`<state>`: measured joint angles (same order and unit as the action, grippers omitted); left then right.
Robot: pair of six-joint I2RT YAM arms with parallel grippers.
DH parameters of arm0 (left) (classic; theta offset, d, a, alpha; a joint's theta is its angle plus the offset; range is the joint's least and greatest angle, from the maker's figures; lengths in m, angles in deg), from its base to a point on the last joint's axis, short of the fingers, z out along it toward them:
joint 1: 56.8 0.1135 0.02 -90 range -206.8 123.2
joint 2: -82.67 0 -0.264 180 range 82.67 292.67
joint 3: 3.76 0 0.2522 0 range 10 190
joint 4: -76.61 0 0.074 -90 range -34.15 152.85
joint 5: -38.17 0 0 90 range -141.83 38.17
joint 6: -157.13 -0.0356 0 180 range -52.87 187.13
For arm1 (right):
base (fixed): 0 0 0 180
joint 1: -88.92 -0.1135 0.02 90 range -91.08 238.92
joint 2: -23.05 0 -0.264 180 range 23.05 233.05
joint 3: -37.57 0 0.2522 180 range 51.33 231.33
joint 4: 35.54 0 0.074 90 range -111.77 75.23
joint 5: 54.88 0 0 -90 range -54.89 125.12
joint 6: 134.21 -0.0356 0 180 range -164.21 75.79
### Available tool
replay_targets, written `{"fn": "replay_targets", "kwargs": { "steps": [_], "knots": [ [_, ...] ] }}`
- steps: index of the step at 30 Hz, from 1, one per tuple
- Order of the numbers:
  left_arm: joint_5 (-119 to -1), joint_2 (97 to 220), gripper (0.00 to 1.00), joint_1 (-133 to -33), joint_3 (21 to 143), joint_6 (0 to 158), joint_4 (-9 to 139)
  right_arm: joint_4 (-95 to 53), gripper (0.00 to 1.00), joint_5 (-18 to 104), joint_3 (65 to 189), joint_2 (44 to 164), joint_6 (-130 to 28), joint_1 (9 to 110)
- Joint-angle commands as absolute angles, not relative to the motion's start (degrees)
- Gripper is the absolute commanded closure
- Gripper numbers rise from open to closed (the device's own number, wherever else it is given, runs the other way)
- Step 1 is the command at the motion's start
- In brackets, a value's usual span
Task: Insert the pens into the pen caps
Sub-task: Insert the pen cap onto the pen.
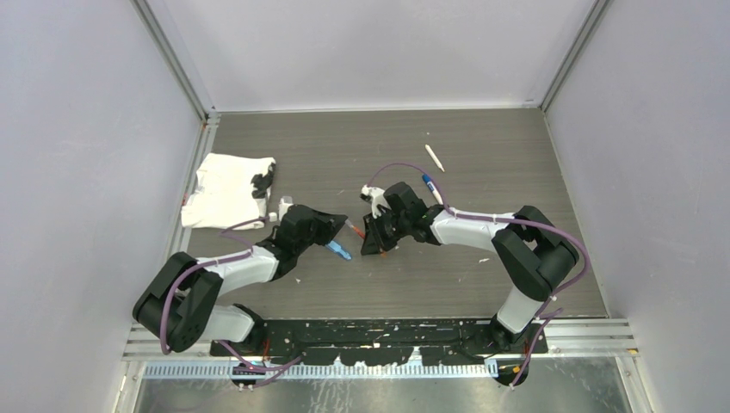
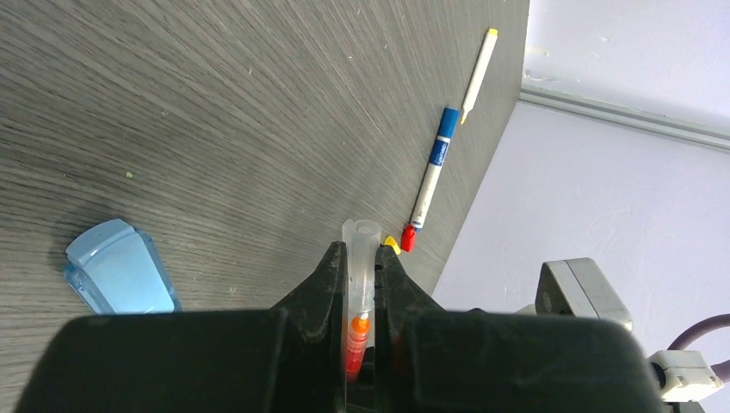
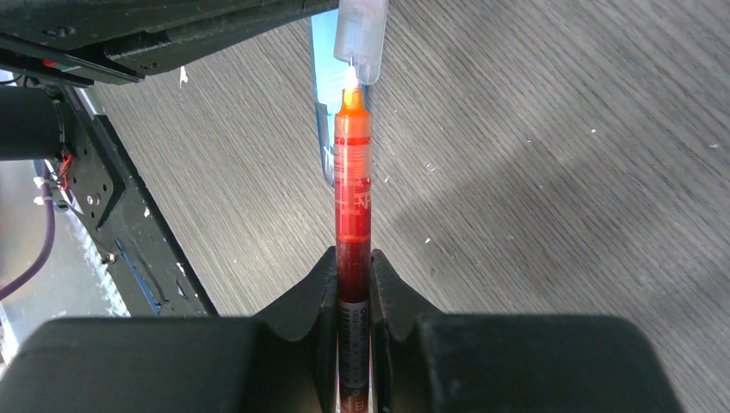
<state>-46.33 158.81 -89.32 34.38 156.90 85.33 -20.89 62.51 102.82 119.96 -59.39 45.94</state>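
Note:
My left gripper (image 2: 362, 254) is shut on a clear pen cap (image 2: 361, 245) that sticks out past its fingertips. My right gripper (image 3: 353, 258) is shut on a red-barrelled pen (image 3: 353, 189) with a white label and an orange tip. The pen's white nib touches the end of the cap (image 3: 361, 39), in line with it, above the table. In the top view the two grippers (image 1: 343, 225) (image 1: 368, 232) meet at the table's middle. A blue-banded white pen (image 2: 435, 168) and a white pen with a yellow tip (image 2: 476, 77) lie farther off, near a small red cap (image 2: 408, 238) and a yellow cap (image 2: 392, 243).
A chunky light-blue oblong piece (image 2: 120, 277) (image 1: 338, 250) lies on the table under the grippers. A white cloth (image 1: 228, 189) lies at the left. Grey walls enclose the back and sides. A black rail (image 1: 379, 331) runs along the near edge.

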Motion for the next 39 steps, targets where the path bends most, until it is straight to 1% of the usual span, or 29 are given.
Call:
{"fn": "replay_targets", "kwargs": {
  "steps": [1,17,28,35,39],
  "knots": [
    [-46.9,158.0,0.99,-89.7,34.2,156.6,87.5,-22.2,0.99,61.7,105.2,119.5,-59.0,45.8],
    [-48.0,157.7,0.99,-91.2,33.7,156.4,89.0,-20.4,0.99,61.0,105.7,119.1,-58.6,46.2],
    [-47.8,159.3,0.99,-94.0,34.4,156.2,90.0,-20.3,0.99,63.3,105.7,117.2,-58.4,48.8],
    [-47.8,158.0,0.99,-94.4,34.6,155.9,90.3,-20.2,0.99,63.2,105.6,116.9,-58.0,49.1],
    [-47.7,157.3,0.99,-94.4,34.5,156.0,90.3,-20.0,0.99,65.8,105.6,116.6,-56.6,49.4]
  ]
}}
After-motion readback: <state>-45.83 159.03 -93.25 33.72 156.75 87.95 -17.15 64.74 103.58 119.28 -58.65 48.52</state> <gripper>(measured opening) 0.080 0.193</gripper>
